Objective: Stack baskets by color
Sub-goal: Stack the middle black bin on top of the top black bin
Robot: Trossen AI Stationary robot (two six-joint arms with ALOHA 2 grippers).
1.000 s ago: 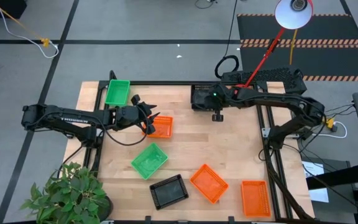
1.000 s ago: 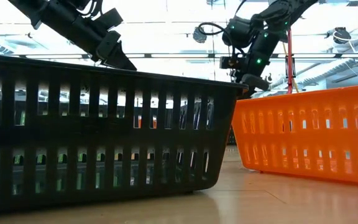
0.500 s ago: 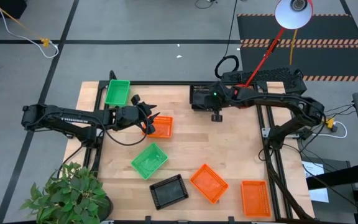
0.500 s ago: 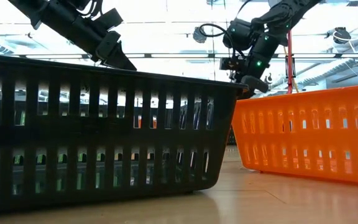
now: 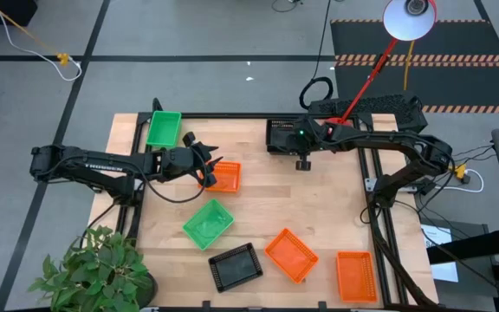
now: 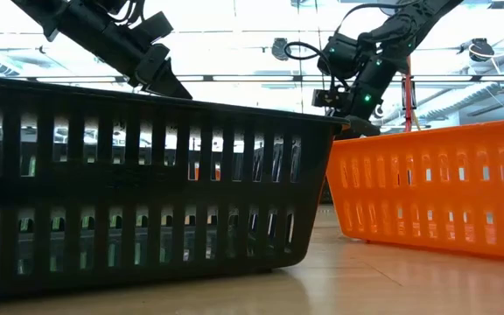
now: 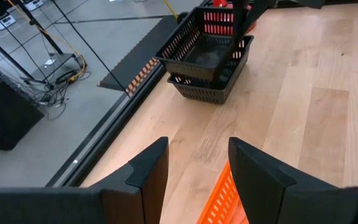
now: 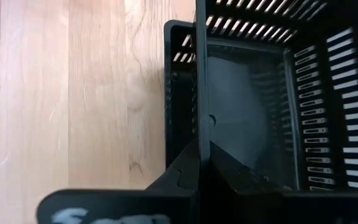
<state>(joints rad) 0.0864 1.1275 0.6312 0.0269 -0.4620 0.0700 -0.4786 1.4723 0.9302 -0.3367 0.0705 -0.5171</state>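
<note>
Right gripper (image 8: 204, 155) fingers clamped together on near wall of upper black basket (image 8: 272, 93); that basket hung above and skewed across lower black basket (image 8: 174, 93) at table's far edge, not yet nested, so coming move judged to turn on squaring the two.

Left gripper (image 7: 194, 168) fingers apart, empty and well above orange basket (image 5: 224, 177); basket lay just ahead of fingers.

Other baskets well apart: green basket (image 5: 164, 128) at far-left corner, another green (image 5: 208, 223), lone black (image 5: 236, 265), two orange (image 5: 290, 255) (image 5: 354, 276) along near side.
</note>
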